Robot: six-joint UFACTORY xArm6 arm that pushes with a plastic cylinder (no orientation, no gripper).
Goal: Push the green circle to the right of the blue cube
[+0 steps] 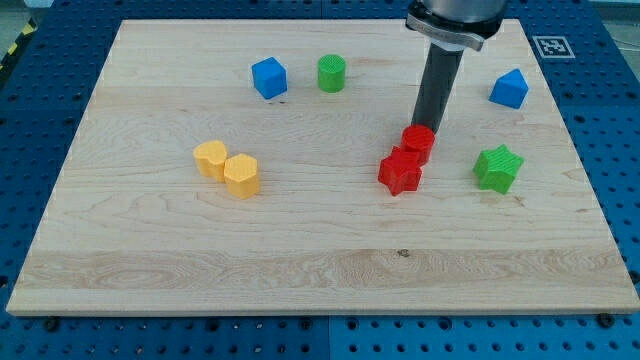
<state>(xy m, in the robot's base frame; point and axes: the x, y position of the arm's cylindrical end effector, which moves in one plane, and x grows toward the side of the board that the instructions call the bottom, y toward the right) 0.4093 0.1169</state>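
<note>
The green circle (pixel 332 73) is a short green cylinder near the view's top, just right of the blue cube (pixel 269 77), with a small gap between them. My tip (pixel 424 127) is at the lower end of the dark rod, right behind the red cylinder (pixel 418 143), well to the right of and below the green circle. The red cylinder touches a red star (pixel 400 170) below it.
A green star (pixel 498 167) lies at the right. A second blue block (pixel 509 89) sits at the upper right. Two yellow blocks (pixel 227 167) touch each other at the left. The wooden board (pixel 320 270) is edged by blue pegboard.
</note>
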